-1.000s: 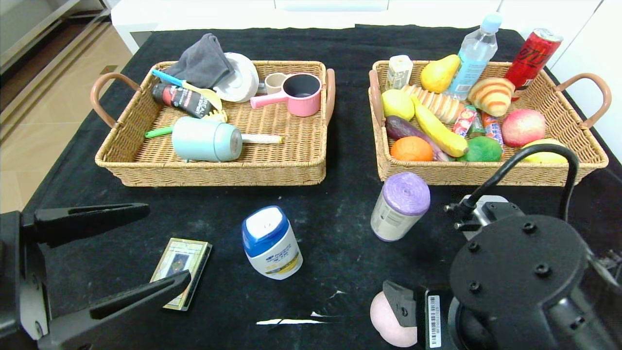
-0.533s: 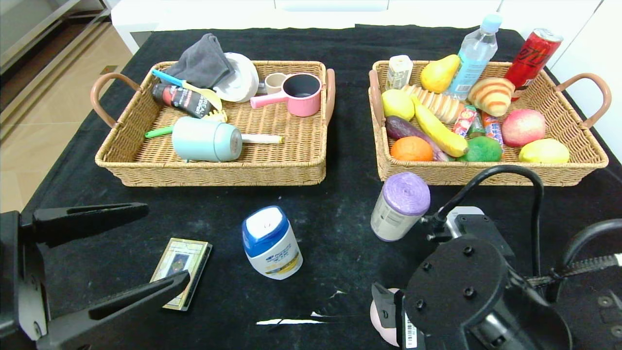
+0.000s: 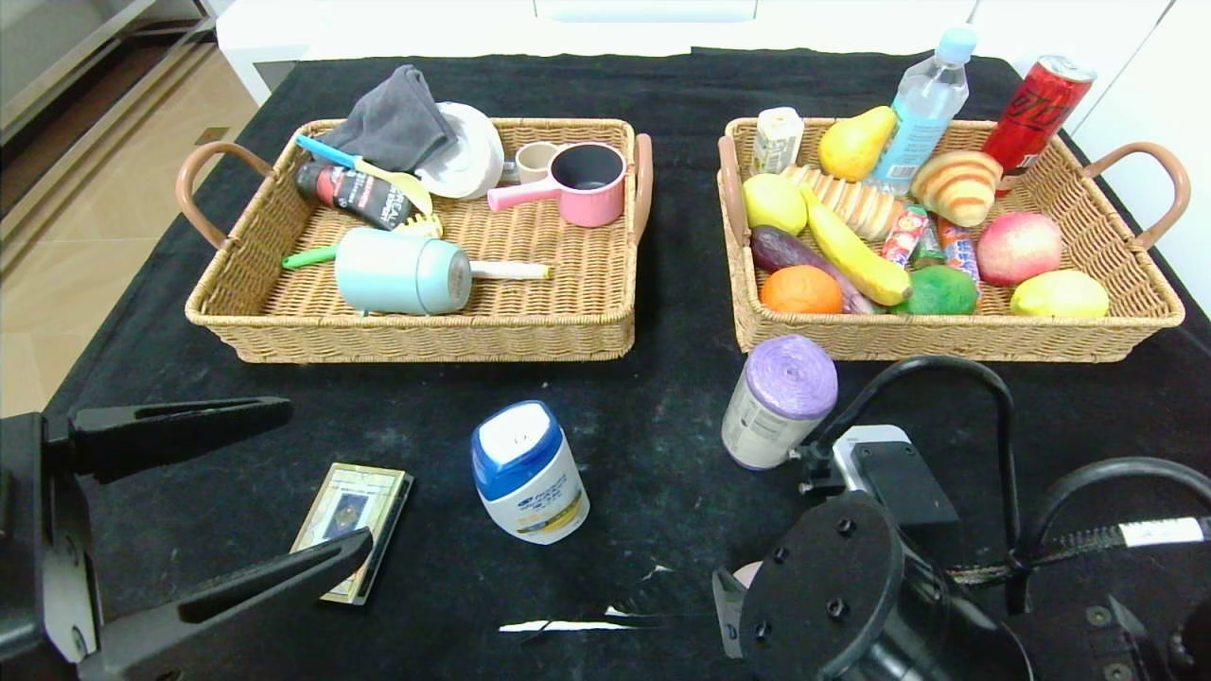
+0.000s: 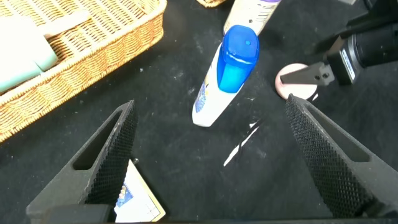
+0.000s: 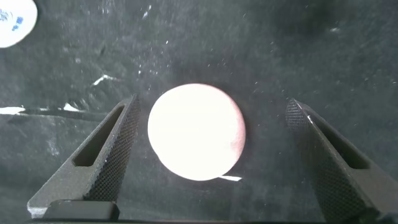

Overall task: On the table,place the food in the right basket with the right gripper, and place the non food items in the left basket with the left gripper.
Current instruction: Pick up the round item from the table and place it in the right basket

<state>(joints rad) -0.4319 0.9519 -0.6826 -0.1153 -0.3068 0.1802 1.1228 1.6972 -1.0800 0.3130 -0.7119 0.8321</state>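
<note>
The right end effector [image 5: 208,155] has lowered over the pink ball [image 5: 196,132].

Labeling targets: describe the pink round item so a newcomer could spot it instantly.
On the black table, look in the open strip nearer the robot than the two wicker baskets, at its right side. The pink ball lies there between the open fingers of the right claw, the only pale pink, smooth, round item outside the baskets.

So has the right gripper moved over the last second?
Yes. The right gripper has shifted left and toward the robot, away from the right wicker basket, now straddling the pale pink round item.
</note>
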